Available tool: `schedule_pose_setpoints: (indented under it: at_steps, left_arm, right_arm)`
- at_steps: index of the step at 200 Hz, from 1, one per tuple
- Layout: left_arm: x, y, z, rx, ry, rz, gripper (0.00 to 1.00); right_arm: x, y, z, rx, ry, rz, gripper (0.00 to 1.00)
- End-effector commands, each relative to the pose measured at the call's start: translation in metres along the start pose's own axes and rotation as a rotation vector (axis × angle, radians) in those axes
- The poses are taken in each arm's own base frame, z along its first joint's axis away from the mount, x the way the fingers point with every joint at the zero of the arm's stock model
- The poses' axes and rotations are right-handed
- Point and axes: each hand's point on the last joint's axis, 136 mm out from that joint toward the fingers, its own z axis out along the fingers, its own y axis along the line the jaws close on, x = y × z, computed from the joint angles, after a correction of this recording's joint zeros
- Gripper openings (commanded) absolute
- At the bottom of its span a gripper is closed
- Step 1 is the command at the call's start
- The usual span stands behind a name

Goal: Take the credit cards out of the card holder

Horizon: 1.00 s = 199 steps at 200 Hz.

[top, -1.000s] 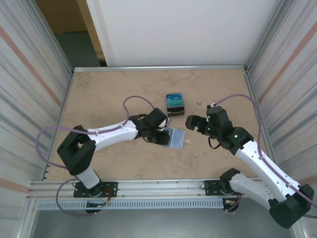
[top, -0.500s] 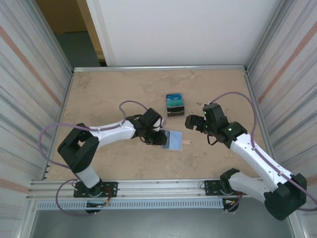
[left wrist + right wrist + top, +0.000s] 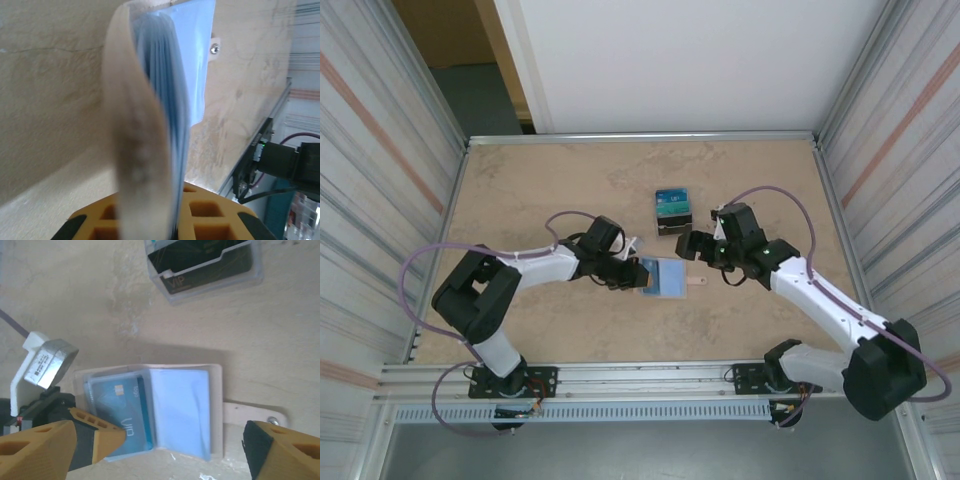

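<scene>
The card holder [image 3: 667, 279] lies open on the table, beige covers with pale blue sleeves [image 3: 181, 410]. A teal credit card [image 3: 116, 410] with a chip sits inside the left sleeve. My left gripper [image 3: 632, 272] is shut on the holder's left side. In the left wrist view that cover [image 3: 136, 145] and the sleeves [image 3: 172, 105] run edge-on out of the left gripper [image 3: 160, 222]. My right gripper [image 3: 692, 246] hovers open just right of and above the holder. In its own view the right gripper [image 3: 185, 440] straddles the holder's lower edge, touching nothing.
A small clear box [image 3: 673, 211] holding dark and teal cards stands just behind the holder, its black VIP card [image 3: 205, 265] showing. The holder's strap with a metal snap [image 3: 255, 415] sticks out to the right. Metal walls enclose the table.
The left gripper has pulled the card holder a little to the left. The right gripper has moved left and come over the holder, its jaws slightly narrower.
</scene>
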Motion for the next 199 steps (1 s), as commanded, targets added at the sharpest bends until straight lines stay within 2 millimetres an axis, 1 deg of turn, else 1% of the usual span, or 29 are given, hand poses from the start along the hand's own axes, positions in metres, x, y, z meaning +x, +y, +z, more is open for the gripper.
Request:
schedule_pose_setpoints:
  at_steps: [1, 16, 37, 44, 55, 76, 84, 103, 126, 144, 160, 186, 199]
  left_arm:
    - [-0.004, -0.005, -0.001, 0.085, 0.008, 0.018, 0.13]
    - [-0.005, 0.002, -0.002, 0.072, 0.006, 0.01, 0.17]
    - [-0.006, 0.014, -0.004, 0.04, -0.002, -0.007, 0.25]
    - [-0.005, 0.019, -0.005, 0.017, 0.001, -0.011, 0.28]
    - [-0.004, 0.026, -0.005, -0.019, 0.006, -0.01, 0.34]
    - [-0.002, 0.039, -0.008, -0.103, 0.012, -0.007, 0.4]
    - [-0.003, 0.045, -0.011, -0.144, 0.004, -0.006, 0.41]
    - [-0.003, 0.062, -0.023, -0.262, -0.017, -0.004, 0.46]
    - [-0.005, 0.074, -0.041, -0.39, -0.051, 0.012, 0.51]
    - [-0.008, 0.076, -0.053, -0.443, -0.091, 0.02, 0.51]
    - [-0.012, 0.072, -0.058, -0.439, -0.137, 0.031, 0.48]
    - [-0.023, 0.059, -0.058, -0.391, -0.215, 0.062, 0.4]
    - [-0.028, 0.052, -0.056, -0.36, -0.245, 0.081, 0.38]
  right_arm:
    - [0.003, 0.01, 0.012, -0.072, 0.04, 0.054, 0.8]
    - [0.003, 0.01, 0.02, -0.074, 0.061, 0.08, 0.76]
    - [0.006, 0.012, 0.031, -0.09, 0.101, 0.108, 0.68]
    - [0.008, 0.013, 0.036, -0.094, 0.115, 0.119, 0.66]
    - [0.01, 0.012, 0.043, -0.098, 0.136, 0.138, 0.64]
    - [0.016, 0.011, 0.056, -0.114, 0.176, 0.172, 0.59]
    - [0.017, 0.013, 0.06, -0.127, 0.191, 0.178, 0.56]
    - [0.021, 0.014, 0.066, -0.134, 0.214, 0.188, 0.54]
    - [0.026, 0.013, 0.071, -0.119, 0.239, 0.187, 0.48]
    - [0.03, 0.012, 0.071, -0.097, 0.248, 0.169, 0.45]
    - [0.034, 0.015, 0.072, -0.092, 0.255, 0.148, 0.39]
    - [0.042, 0.022, 0.076, -0.091, 0.268, 0.113, 0.35]
    - [0.047, 0.025, 0.08, -0.091, 0.282, 0.096, 0.33]
